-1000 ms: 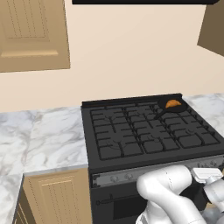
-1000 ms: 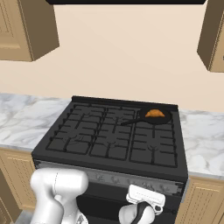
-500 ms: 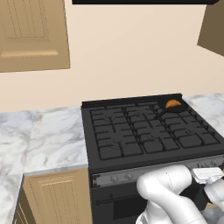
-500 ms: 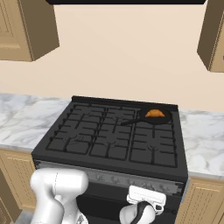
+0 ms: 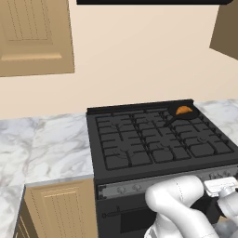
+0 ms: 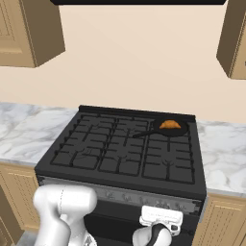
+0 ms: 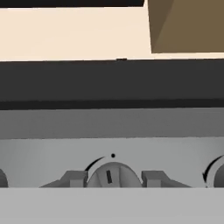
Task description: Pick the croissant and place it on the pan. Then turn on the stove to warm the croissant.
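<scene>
Hand view: gripper (image 7: 113,179) still astride knob (image 7: 109,174), seemingly gripping, unchanged.

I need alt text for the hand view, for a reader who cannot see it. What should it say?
Close view of the stove's grey front panel: a round knob with a vertical mark sits between the two fingertips of the gripper, which flank it closely. Part of another knob shows at the right edge, with the black stove top and beige wall above.

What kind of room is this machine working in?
A home-style kitchen, computer-rendered: a black gas stove with a croissant in a pan, marble counters and wooden cabinets.
</scene>
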Robot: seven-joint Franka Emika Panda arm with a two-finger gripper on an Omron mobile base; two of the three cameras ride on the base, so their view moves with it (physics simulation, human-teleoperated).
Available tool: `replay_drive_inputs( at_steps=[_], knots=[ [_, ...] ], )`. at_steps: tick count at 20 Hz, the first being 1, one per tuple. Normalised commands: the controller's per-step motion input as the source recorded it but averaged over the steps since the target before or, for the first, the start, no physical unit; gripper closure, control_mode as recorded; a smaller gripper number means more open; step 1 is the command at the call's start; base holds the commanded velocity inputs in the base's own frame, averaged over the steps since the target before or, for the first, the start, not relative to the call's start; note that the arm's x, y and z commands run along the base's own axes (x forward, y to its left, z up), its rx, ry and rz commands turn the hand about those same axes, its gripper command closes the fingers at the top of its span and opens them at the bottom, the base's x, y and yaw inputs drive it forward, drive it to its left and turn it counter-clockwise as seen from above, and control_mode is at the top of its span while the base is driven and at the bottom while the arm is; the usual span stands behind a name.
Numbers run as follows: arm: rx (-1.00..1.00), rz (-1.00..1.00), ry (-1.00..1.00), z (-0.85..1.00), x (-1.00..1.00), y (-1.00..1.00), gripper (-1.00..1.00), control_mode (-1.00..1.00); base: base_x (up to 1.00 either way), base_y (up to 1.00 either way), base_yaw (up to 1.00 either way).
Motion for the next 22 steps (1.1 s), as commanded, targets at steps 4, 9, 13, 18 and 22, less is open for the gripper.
replay_drive_inputs(
  at_steps=[4,9,13,18,22],
  knots=[
    [-0.21,0.02,0.00,0.01,0.04,0.00,1.00,-1.00,0.00,0.00,0.00],
    [-0.24,0.03,0.00,0.06,0.03,0.00,1.00,-1.00,0.00,0.00,0.00],
    [-0.27,0.03,0.00,0.10,0.00,0.00,1.00,-1.00,0.00,0.00,0.00],
    [-0.27,0.03,0.00,0.07,0.00,0.00,1.00,-1.00,0.00,0.00,0.00],
    [-0.28,0.04,0.00,0.09,0.00,0.00,1.00,-1.00,0.00,0.00,0.00]
  ],
)
